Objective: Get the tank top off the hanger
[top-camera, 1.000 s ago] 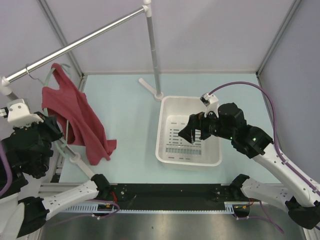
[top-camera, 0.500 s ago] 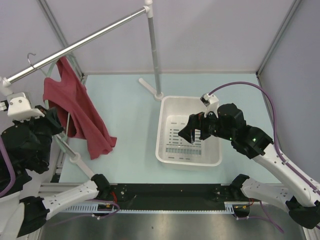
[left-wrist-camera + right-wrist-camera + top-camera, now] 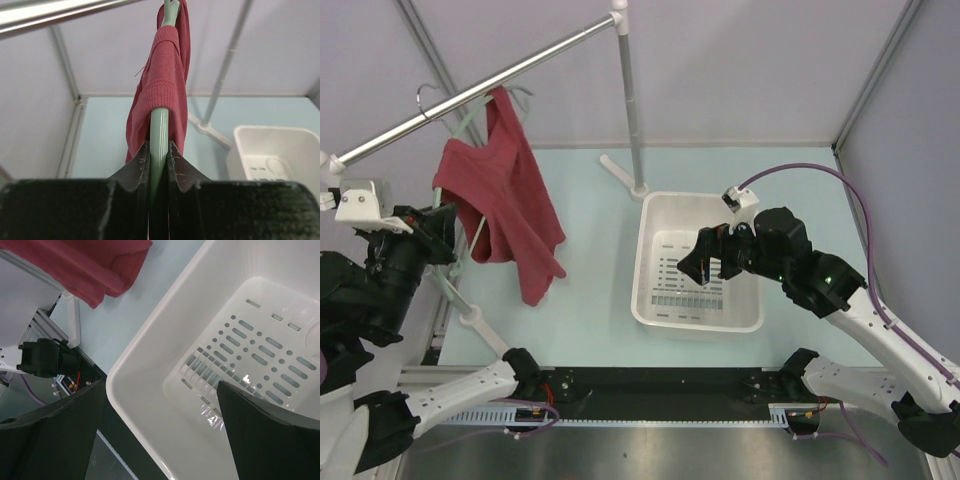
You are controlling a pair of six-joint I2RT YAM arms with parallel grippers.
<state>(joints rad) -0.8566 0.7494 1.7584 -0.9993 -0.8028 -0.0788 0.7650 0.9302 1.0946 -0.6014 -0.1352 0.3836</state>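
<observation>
The dark red tank top (image 3: 505,200) hangs on the pale green hanger (image 3: 468,120), whose metal hook (image 3: 423,95) shows next to the silver rail (image 3: 520,68). My left gripper (image 3: 448,225) is shut on the hanger's lower end. In the left wrist view the green bar (image 3: 159,130) runs up between my left gripper's (image 3: 159,150) fingers, with the tank top (image 3: 160,75) draped over it above. My right gripper (image 3: 705,262) is open and empty over the white basket (image 3: 650,300). In the right wrist view my right gripper (image 3: 160,390) is over the basket.
The rail's upright post (image 3: 628,100) stands on a foot behind the basket. A second post foot (image 3: 472,318) sits at the near left. The tank top's lower edge (image 3: 90,265) hangs left of the basket. Cage walls enclose the table.
My left arm has swung the hanger and tank top up and to the right along the rail. The garment now hangs further right. The right arm has not moved.
</observation>
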